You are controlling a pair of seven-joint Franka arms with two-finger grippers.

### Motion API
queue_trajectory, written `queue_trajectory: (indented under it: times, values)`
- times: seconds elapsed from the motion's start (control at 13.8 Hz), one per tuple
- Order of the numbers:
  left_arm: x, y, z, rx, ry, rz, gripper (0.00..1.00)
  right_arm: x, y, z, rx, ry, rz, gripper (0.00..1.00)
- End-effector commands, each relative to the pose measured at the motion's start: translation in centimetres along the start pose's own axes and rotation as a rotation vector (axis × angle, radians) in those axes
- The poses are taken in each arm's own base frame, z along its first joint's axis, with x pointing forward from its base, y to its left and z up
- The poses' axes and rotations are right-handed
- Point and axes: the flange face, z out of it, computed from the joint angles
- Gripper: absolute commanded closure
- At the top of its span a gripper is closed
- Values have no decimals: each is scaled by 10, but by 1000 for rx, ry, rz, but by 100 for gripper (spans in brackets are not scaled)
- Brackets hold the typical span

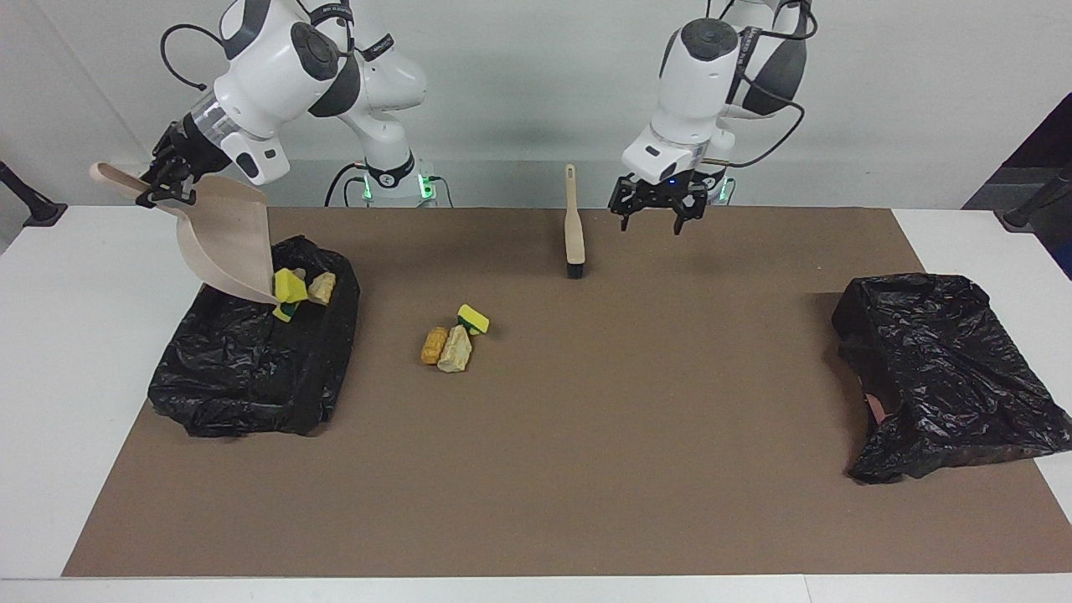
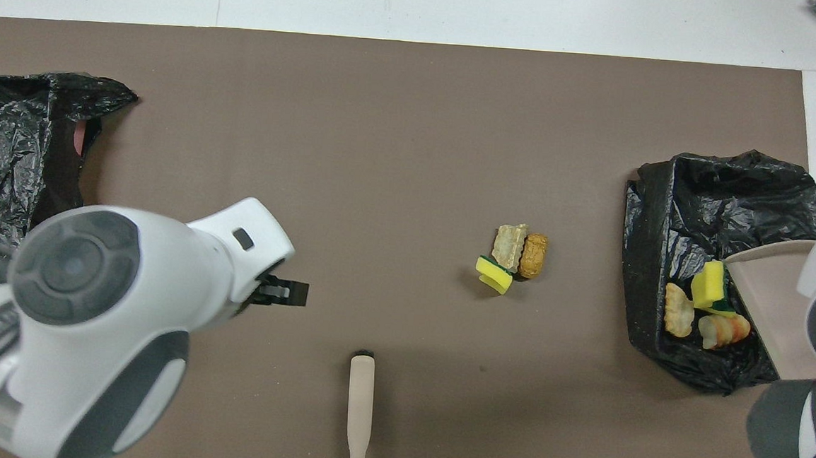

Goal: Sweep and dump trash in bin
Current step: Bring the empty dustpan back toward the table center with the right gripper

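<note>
The trash looks light: sponge chunks soft and springy, rock and bread lumps stiffer, all better swept than pinched; the brush point(image 1: 573, 219) is lying on the mat beside the left gripper point(image 1: 656, 208), which is hanging fully open and holding nothing. The right gripper point(image 1: 164, 178) is clamping the dustpan point(image 1: 228, 239) handle, tipping it so lumps are dropping into the bin point(image 1: 251, 368) below it, while a pile point(image 1: 453, 339) of three is waiting on the mat between the two grippers

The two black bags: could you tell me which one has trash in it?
The bag at the right arm's end: sponge and other lumps lie in it under the tilted dustpan. The other bag shows none.
</note>
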Motion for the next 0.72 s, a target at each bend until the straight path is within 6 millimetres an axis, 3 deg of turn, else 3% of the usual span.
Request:
queue_trajectory:
  times: [0.0,0.07,0.22,0.36,0.51,0.65]
  values:
    - [36,-52,-48,11,16,47,0,4,-12,0,-20,-55,-17,100]
    - [41,-77,-65,6,28,59,0,4,-13,1,-5,-49,0,100]
    - [43,-107,-96,6,41,74,0,-5,-20,-1,16,-32,35,100]
    - [42,-137,-116,5,8,85,0,-21,-31,-17,25,89,137,100]
    - [44,-153,-135,6,26,93,0,-33,-35,-44,28,196,277,100]
    - [39,-171,-140,5,10,61,0,-25,-32,-71,49,315,444,100]
